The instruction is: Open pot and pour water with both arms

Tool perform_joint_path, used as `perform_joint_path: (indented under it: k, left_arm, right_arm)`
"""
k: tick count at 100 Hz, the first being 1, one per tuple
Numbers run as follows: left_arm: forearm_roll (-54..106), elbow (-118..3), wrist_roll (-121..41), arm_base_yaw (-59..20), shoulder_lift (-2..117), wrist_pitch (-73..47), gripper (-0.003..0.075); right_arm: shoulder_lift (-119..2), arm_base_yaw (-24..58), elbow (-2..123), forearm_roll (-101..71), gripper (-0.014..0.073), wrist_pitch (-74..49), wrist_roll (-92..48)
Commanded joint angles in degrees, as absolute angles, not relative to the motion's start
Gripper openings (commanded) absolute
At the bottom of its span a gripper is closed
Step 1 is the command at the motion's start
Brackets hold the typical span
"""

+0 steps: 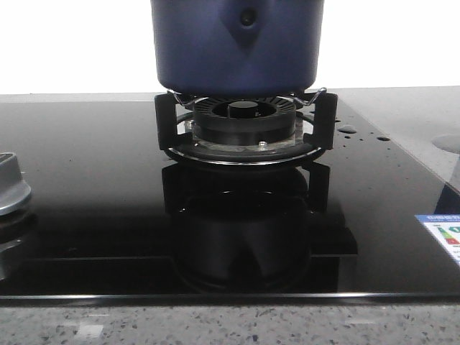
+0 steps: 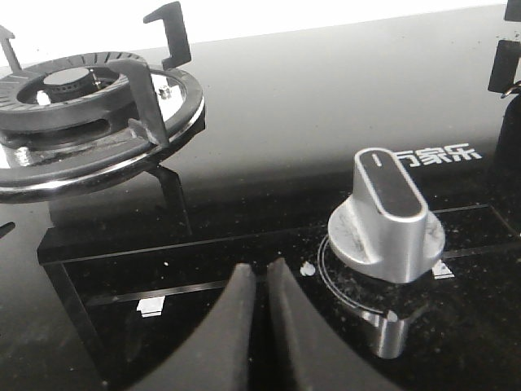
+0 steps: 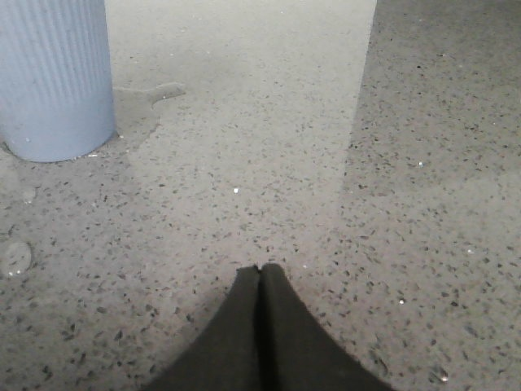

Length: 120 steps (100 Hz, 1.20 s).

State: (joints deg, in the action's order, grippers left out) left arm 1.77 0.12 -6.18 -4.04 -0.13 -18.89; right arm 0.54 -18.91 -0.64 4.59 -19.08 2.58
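The dark navy-blue pot [image 1: 237,44] stands on the gas burner [image 1: 244,122] at the middle of the front view; its top is cut off by the frame, so no lid shows. Its triangular handle mount with one rivet [image 1: 247,18] faces me. Neither gripper shows in the front view. My left gripper [image 2: 260,273] is shut and empty, low over the black glass hob beside a silver knob [image 2: 387,220]. My right gripper [image 3: 260,269] is shut and empty over the speckled grey counter [image 3: 391,163].
A second, empty burner with black pan supports [image 2: 77,106] lies beyond the left gripper. A pale blue ribbed cylinder [image 3: 53,77] stands on the counter with water spots around it. A silver knob [image 1: 11,188] sits at the hob's left, and a label [image 1: 442,237] at its right edge.
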Motion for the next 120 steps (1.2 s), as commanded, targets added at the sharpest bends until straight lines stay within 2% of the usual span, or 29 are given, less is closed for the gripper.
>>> perform_joint_path:
  k: [1,28,41,58,69,88,107,120]
  left_arm:
    - [1.8,2.7,-5.6,-3.9,-1.9,-16.5,-0.002]
    - [1.7,2.7,-5.6,-3.9,-1.9,-16.3,-0.002]
    - [3.2,2.7,-5.6,-3.9,-1.9,-12.1,-0.002]
    - [19.0,2.7,-5.6,-3.9,-1.9,-5.1,-0.002]
    - [28.2,2.7,-5.6,-3.9,-1.9,-4.8,-0.002]
    - [36.8,2.7,-5.6,-3.9,-1.9,-4.5,-0.002]
    - [52.9,2.7,-5.6,-3.9,-1.9,-4.5,-0.002]
    - [56.0,2.3,-5.6,-4.0,-1.9,-4.8,-0.002]
  right_arm:
    - [1.7,-19.3,-2.3,4.7,-0.0064,-18.2,2.1]
    - [1.7,-19.3,-2.3,4.9,-0.0064,-18.2,2.1]
    - [1.7,-19.3,-2.3,13.3,-0.0064,-16.6,2.1]
    - [1.7,-19.3,-2.3,14.9,-0.0064,-14.5,2.1]
    - [1.7,-19.3,-2.3,14.7,-0.0064,-11.1,2.1]
    - [1.7,-19.3,-2.3,9.8,-0.0064,-2.1,2.4]
    - [1.7,-19.2,-2.3,-8.9,-0.0064,11.6,6.3]
    - [1.7,-19.2,-2.0,-16.8,-0.0064,16.8,10.7]
